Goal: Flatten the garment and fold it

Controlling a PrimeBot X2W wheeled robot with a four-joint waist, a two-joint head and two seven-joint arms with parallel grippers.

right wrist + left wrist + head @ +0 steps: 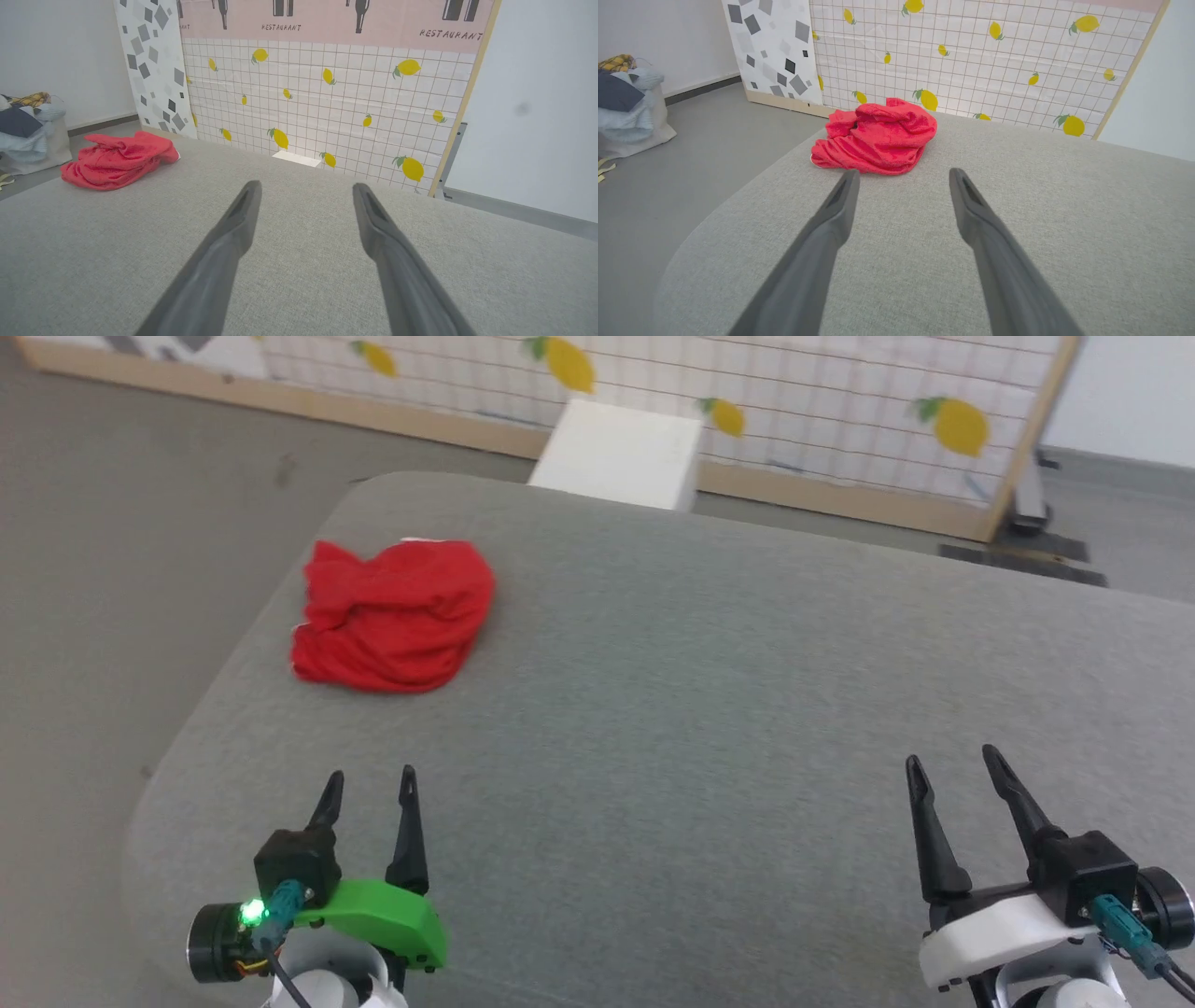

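The garment (392,616) lies crumpled; left fingers (408,831) and right fingers (931,835) spread empty; bag (656,126) holds clothes (621,95).

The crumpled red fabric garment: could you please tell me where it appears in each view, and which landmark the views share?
Head view: the crumpled red fabric garment lies upper left, on the grey fabric surface.
Left wrist view: the garment sits upper centre, near the surface's far edge.
Right wrist view: the garment lies at the left, mid-height.
Shared landmark: the white lemon-print grid panel behind the surface.
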